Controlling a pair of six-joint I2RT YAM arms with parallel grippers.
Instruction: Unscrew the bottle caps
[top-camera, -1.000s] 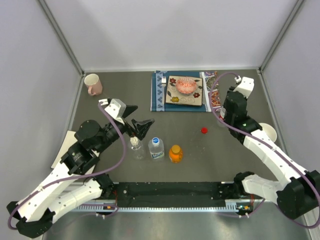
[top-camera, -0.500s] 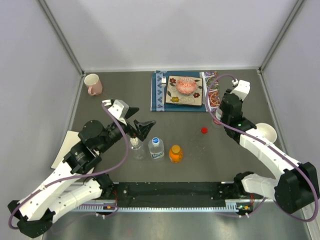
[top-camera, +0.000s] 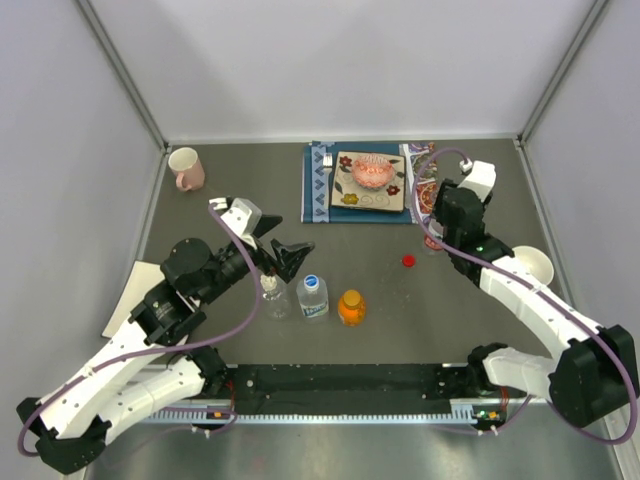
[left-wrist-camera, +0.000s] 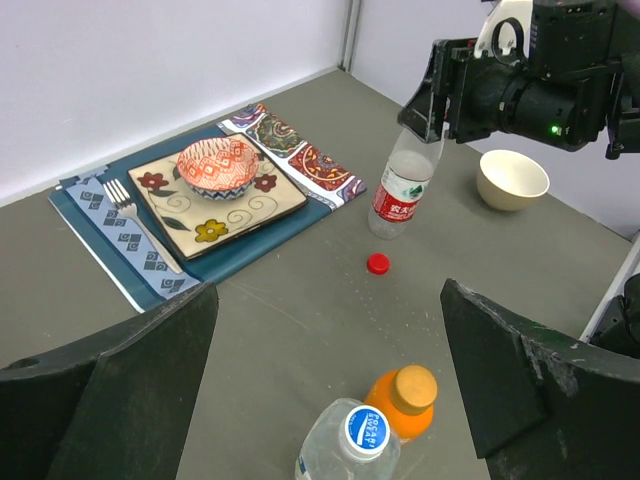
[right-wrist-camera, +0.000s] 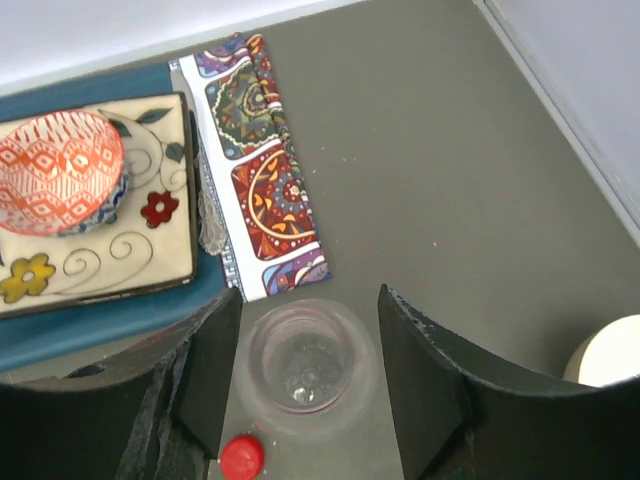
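Observation:
Three capped bottles stand in a row near the front: a plain clear one with a white cap (top-camera: 269, 285), a labelled one with a blue cap (top-camera: 311, 281) (left-wrist-camera: 366, 430), and a short orange bottle (top-camera: 350, 307) with an orange cap (left-wrist-camera: 414, 384). My left gripper (top-camera: 278, 243) (left-wrist-camera: 325, 300) hangs open above and behind them, holding nothing. The red cap (top-camera: 408, 261) (left-wrist-camera: 377, 263) (right-wrist-camera: 241, 458) lies loose on the table. Beside it stands the red-label bottle (left-wrist-camera: 400, 195) (right-wrist-camera: 305, 365), its mouth uncapped. My right gripper (top-camera: 435, 238) (right-wrist-camera: 308, 320) straddles its neck, jaws open with a gap at the right finger.
A blue placemat with a patterned plate, an orange bowl (top-camera: 370, 172) and a fork lies at the back. A pink mug (top-camera: 186, 168) stands back left. A cream bowl (top-camera: 535, 265) (left-wrist-camera: 512, 178) sits right of the right arm. White paper (top-camera: 125, 300) lies at the left edge.
The right gripper's jaws have parted from the red-label bottle's neck and the wrist has shifted slightly left. The left arm has edged a little to the right.

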